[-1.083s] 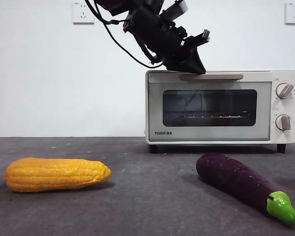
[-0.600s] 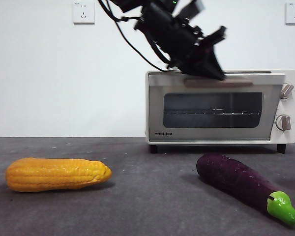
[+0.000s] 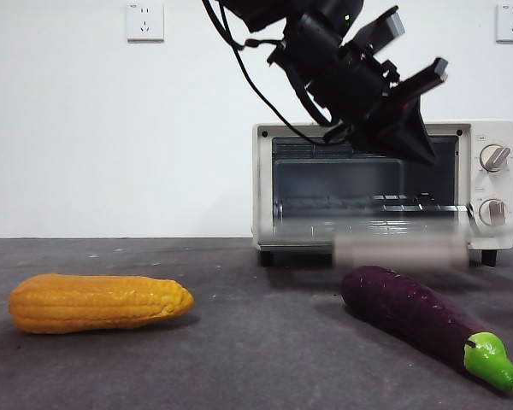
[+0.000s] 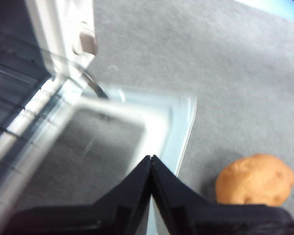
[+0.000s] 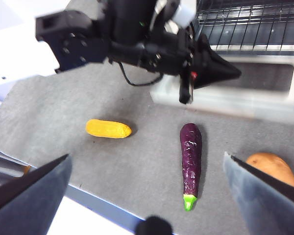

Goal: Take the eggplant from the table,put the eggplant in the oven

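Note:
The dark purple eggplant lies on the grey table right of centre, its green cap pointing toward the front; it also shows in the right wrist view. Behind it stands the cream oven, its door dropped open and motion-blurred, with the wire rack exposed. My left gripper hangs shut and empty in front of the oven's upper opening, above the door. High above the table, my right gripper is open and looks down on the eggplant.
A yellow corn cob lies at the left of the table. A brown potato sits right of the eggplant, close to the open door. The left arm and its cables reach across in front of the oven.
The oven door has swung from closed down to open and is still blurred. My left gripper has moved right and slightly down, off the door's handle.

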`<state>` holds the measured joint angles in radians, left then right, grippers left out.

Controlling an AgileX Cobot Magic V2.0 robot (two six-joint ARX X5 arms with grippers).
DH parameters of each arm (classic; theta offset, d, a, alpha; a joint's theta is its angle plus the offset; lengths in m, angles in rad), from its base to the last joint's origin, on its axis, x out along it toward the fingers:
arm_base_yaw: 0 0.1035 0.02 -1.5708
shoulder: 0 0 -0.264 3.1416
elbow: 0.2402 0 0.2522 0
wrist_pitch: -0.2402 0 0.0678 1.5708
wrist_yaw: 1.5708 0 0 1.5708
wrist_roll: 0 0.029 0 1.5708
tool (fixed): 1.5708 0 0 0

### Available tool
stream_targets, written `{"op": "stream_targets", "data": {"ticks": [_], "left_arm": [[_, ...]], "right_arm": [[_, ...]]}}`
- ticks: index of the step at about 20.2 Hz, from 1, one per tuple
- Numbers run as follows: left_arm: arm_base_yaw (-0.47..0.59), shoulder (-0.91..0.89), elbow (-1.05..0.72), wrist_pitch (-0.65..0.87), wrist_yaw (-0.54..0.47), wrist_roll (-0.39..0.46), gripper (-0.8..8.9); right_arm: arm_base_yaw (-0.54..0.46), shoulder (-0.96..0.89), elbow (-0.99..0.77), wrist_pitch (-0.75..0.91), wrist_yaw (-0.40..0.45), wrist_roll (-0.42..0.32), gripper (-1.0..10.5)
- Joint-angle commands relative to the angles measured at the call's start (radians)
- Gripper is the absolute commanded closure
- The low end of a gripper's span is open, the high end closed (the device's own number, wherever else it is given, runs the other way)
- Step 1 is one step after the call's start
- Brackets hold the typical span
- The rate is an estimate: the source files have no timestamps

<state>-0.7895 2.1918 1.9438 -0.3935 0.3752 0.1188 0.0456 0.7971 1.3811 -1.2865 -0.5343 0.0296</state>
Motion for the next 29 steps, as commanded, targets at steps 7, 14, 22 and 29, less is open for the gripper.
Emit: {"op": "stream_targets", "data": {"ticks": [7,14,22,29], "left_arm": [[0.015,0.011,0.285,-0.184,0.016,-0.011,8.19],[0.137,0.001,0.719,-0.521,-0.081,0.011,8.19],[0.371,-0.108,0.916,-0.705,-0.196,0.013,8.19],[0.659,-0.219,0.916,-0.763,-0.205,-0.024,8.19]], "right_arm": [[0.002,0.018,0.000,0.003,0.003,-0.008,3.2],[0.002,0.055,0.000,0.003,0.011,-0.016,3.2],[0.004,0.089,0.000,-0.002,0.011,-0.032,3.2],[0.057,0.104,0.000,-0.027,0.047,-0.035,3.2]]}}
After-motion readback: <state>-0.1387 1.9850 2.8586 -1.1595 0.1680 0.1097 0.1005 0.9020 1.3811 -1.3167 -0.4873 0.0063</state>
